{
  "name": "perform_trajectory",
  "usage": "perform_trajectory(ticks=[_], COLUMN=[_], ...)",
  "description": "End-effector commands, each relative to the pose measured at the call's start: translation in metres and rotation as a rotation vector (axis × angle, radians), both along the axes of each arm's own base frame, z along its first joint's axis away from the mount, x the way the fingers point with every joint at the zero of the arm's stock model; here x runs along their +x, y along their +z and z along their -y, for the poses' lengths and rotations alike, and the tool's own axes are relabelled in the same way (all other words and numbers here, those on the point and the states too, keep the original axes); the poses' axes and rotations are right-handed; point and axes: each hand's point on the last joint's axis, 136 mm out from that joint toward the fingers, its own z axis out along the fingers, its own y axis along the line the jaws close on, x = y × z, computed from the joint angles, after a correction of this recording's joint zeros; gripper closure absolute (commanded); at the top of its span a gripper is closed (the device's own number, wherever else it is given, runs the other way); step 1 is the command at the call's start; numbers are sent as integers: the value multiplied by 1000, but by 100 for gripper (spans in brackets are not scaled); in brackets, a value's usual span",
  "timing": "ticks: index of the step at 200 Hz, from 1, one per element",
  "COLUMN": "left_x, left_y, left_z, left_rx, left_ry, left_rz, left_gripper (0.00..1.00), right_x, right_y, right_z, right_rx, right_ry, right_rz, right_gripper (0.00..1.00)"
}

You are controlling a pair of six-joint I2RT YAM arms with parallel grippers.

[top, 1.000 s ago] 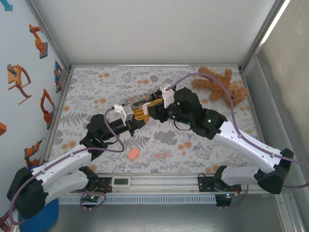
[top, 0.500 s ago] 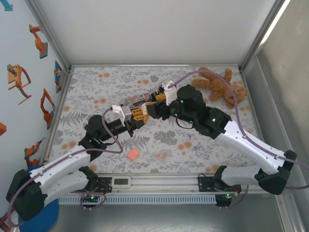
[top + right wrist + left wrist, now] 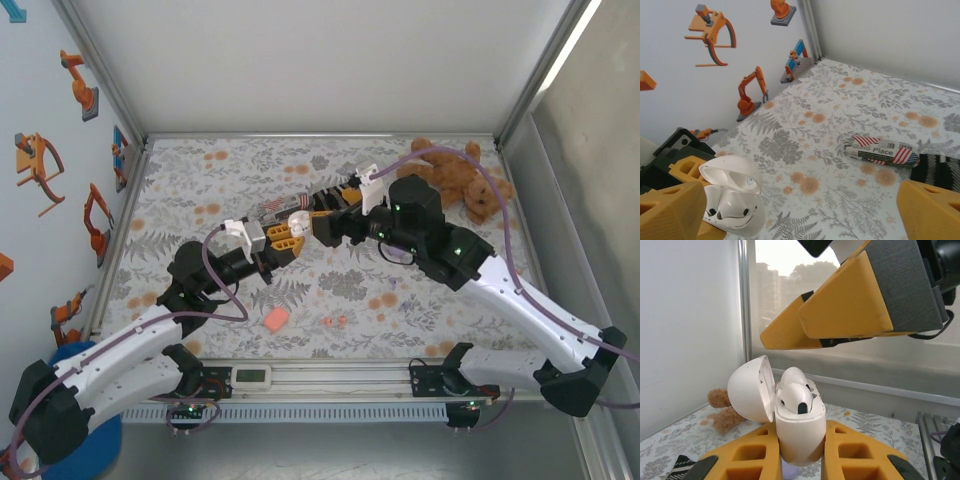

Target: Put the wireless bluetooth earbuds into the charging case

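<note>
Left gripper [image 3: 800,454] pinching white charging case [image 3: 801,427], lid open, white earbuds [image 3: 796,399] seated. Right gripper [image 3: 800,207] spread wide, empty. Coral-red earbuds [image 3: 335,322] on counter [image 3: 420,300].

My right claw [image 3: 322,208] now spreads its jaws wide and draws back from the white charging case [image 3: 799,432], its arm shifting toward the teddy bear [image 3: 470,190].

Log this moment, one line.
left gripper: shut on white charging case, lid open, white earbuds seated | right gripper: open, by case | coral earbuds, coral case: on table
</note>
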Motion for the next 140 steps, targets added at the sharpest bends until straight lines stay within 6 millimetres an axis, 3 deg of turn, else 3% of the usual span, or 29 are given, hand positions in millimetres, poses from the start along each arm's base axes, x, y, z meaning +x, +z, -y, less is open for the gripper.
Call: perform_trajectory(ticks=[1, 22, 81, 140], left_x=[-6, -7, -10, -10], left_y=[3, 3, 4, 5], left_z=[-1, -1, 2, 2], left_rx=[-17, -14, -14, -14], left_ry=[-17, -27, -46, -48], left_rz=[4, 4, 6, 7], left_gripper=[95, 95, 95, 95], right_x=[-13, -13, -25, -32], right_y=[21, 21, 6, 5], right_z=[-5, -2, -18, -31], right_rx=[193, 285, 306, 321], right_ry=[152, 206, 336, 413], right_rz=[-47, -102, -206, -243], right_gripper=[1, 0, 2, 3])
